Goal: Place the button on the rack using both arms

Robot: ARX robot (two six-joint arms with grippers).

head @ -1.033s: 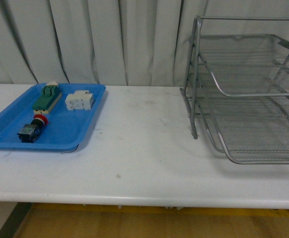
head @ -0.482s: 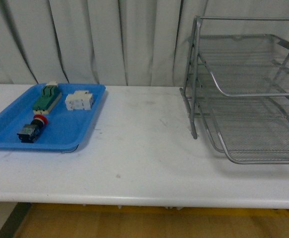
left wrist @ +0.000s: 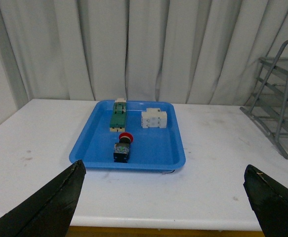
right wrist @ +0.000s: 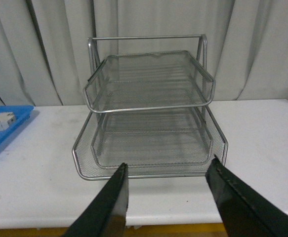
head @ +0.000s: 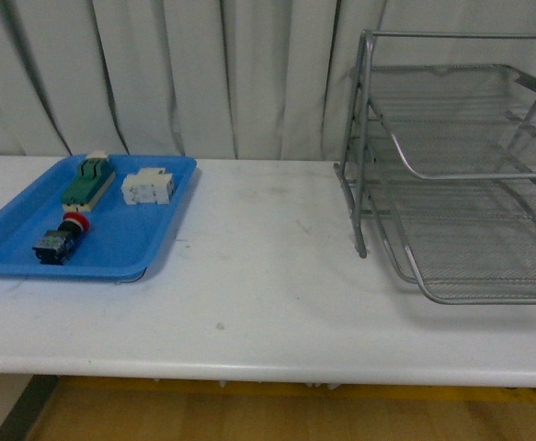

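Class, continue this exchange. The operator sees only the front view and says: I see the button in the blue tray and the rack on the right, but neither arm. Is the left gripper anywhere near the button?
Observer: In the left wrist view the left gripper is open, its fingers spread wide. It hangs short of the blue tray, apart from the button.
Operator: And the right gripper?
Observer: The right wrist view shows the right gripper open, facing the front of the rack without touching it.
Operator: My view crops the rack's right side.
Observer: The right wrist view shows its full width, with white table beyond it.
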